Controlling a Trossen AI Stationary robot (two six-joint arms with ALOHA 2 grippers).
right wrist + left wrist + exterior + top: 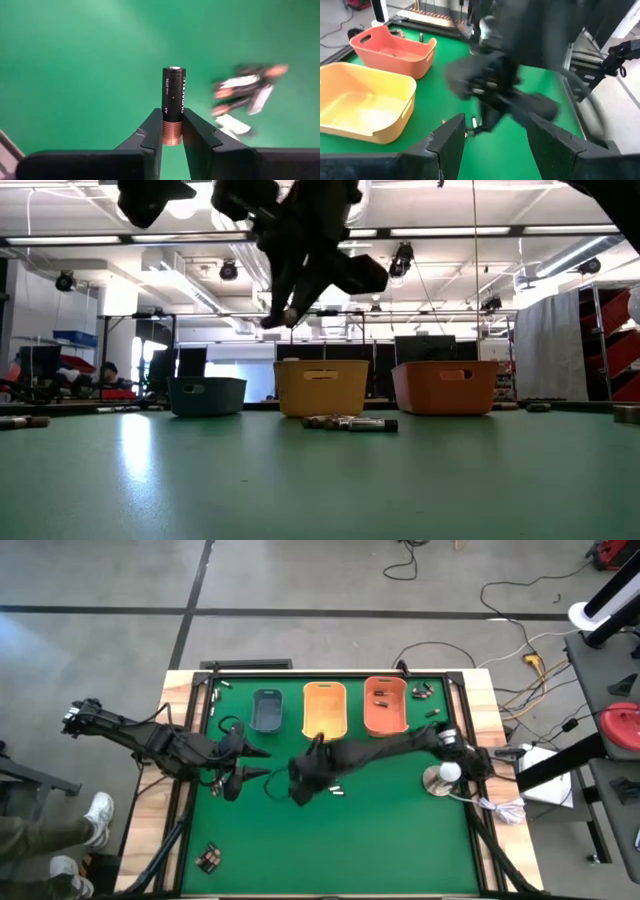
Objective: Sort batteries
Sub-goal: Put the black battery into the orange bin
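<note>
Low view, green table (200,480), bright ceiling-lit workshop, right claw (172,132) clamped on battery (173,100), left claw (492,145) apart.

Three bins: one grey-blue (267,710), one yellow (324,708), one orange (385,705). Two robot arms. Batteries (335,790) lie scattered, too small to count.
</note>
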